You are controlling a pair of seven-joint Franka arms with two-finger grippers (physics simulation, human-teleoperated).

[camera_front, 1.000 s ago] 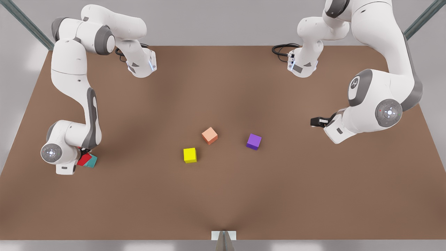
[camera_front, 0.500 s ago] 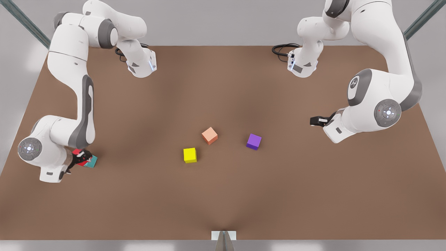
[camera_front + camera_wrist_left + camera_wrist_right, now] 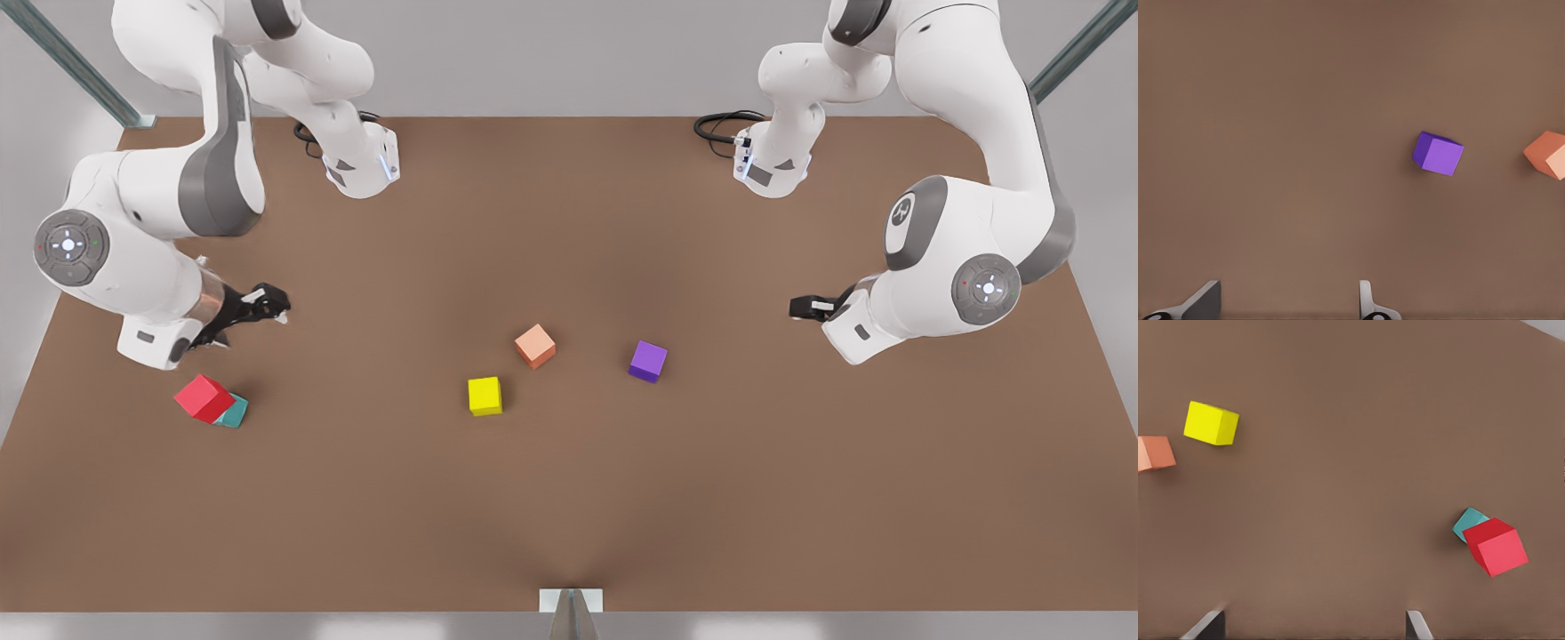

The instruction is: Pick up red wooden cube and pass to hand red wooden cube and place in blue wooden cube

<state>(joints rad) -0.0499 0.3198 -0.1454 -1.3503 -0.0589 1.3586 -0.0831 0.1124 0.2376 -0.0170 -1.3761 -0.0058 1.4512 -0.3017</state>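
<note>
The red wooden cube rests a little askew on top of the blue wooden cube, hiding most of it, near the front view's left table edge. In the right wrist view the red wooden cube also covers most of the blue wooden cube. The hand, my right gripper with its shiny wrist ring, hovers open above and behind the stack, holding nothing. My left gripper waits open at the front view's right. Both show spread fingers in their wrist views: right gripper, left gripper.
A yellow cube, a salmon-orange cube and a purple cube lie mid-table on the brown table. Both arm bases stand at the far edge. A small bracket sits at the near edge.
My right gripper has opened, let go of the red wooden cube on the blue one, and lifted up and back away from the stack. The left arm has barely moved.
</note>
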